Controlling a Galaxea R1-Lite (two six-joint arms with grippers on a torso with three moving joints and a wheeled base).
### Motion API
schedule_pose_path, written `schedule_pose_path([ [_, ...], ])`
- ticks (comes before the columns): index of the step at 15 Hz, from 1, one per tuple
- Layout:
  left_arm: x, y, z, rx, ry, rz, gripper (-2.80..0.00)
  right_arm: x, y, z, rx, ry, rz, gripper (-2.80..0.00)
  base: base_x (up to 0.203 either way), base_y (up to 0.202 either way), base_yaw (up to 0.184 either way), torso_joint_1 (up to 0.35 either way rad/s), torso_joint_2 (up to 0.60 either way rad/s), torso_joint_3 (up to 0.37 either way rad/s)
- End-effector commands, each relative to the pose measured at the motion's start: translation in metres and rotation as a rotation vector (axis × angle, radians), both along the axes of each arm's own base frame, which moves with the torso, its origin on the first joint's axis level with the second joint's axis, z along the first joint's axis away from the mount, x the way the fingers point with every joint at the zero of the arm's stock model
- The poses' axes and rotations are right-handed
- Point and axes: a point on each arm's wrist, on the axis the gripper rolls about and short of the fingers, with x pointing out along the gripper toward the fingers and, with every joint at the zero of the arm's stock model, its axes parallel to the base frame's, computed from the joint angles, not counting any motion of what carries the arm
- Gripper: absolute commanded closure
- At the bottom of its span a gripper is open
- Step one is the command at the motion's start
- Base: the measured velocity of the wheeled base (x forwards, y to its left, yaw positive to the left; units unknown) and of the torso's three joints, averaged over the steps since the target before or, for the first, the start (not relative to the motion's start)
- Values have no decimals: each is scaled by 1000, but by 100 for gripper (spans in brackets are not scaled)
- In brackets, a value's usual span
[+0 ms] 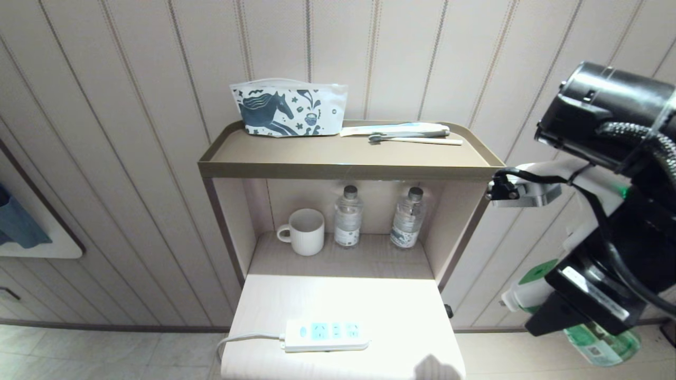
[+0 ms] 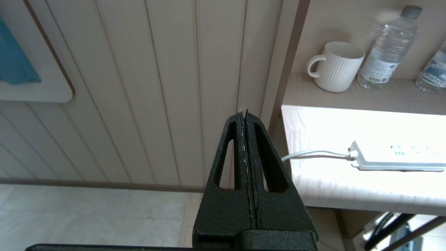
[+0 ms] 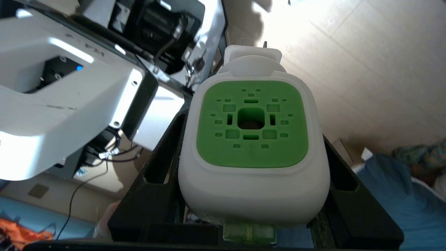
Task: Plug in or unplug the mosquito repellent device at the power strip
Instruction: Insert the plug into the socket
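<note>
The power strip is white with light-blue socket panels and lies near the front edge of the bright tabletop, its cord running off to the left. It also shows in the left wrist view as the power strip. My right gripper hangs to the right of the table, off its edge, shut on the mosquito repellent device. Its green liquid bottle sticks out below. In the right wrist view the device sits between the black fingers. My left gripper is shut and empty, left of the table.
In the shelf niche behind the table stand a white mug and two clear water bottles. On the upper shelf lie a patterned pouch and a toothbrush. A panelled wall stands behind.
</note>
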Motion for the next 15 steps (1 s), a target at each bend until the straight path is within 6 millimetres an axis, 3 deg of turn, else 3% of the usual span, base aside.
schedule_pose_path([
  [1,0,0,0,8,-2,0,0,-3,-3,-9,-54,69,-2,0,0,0,0,0,0,0],
  [4,-1,0,4,16,-9,10,0,5,0,-21,-47,56,-14,0,0,0,0,0,0,0],
  [6,-8,1,35,26,-55,27,0,8,1,-23,-31,35,-18,0,0,0,0,0,0,0],
  [8,-4,1,72,26,21,43,0,10,2,-20,-11,10,-22,0,0,0,0,0,0,0],
  [9,5,1,84,27,107,39,0,10,1,-18,1,-5,-23,0,0,0,0,0,0,0],
  [11,38,0,89,26,361,-9,0,10,2,-17,8,-10,-20,0,0,0,0,0,0,0],
  [15,105,-5,60,-46,876,-170,0,17,5,-22,71,-1,-17,0,0,0,0,0,0,0],
])
